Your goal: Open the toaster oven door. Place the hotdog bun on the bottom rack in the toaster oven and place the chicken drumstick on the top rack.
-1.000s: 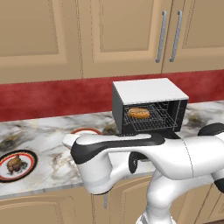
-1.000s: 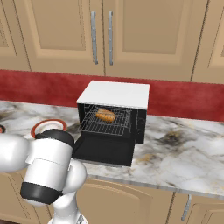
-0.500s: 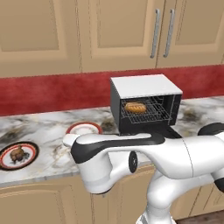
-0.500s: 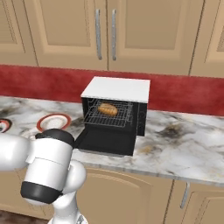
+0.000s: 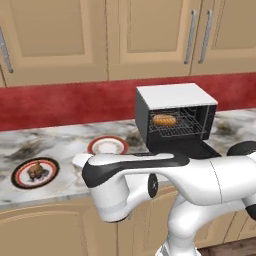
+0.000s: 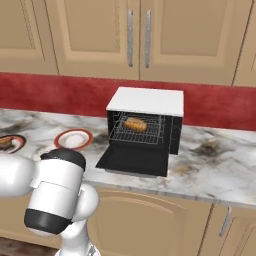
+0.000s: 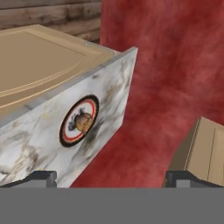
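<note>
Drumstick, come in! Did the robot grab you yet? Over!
Fingers open, empty. Chicken drumstick on its plate, untouched. Hotdog bun racked, toaster oven door down. Nothing in the way.

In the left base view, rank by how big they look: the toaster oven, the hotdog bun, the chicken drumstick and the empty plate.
1. toaster oven
2. empty plate
3 and 4. hotdog bun and chicken drumstick look about alike; the drumstick sits nearer the camera, so no ranking.

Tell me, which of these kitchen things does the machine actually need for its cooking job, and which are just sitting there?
Part of the job:
- toaster oven, its door folded down
- hotdog bun on a rack inside
- chicken drumstick on its plate
- open claw

Just lying about:
- white plate
- wall cabinets
- marble counter
</note>
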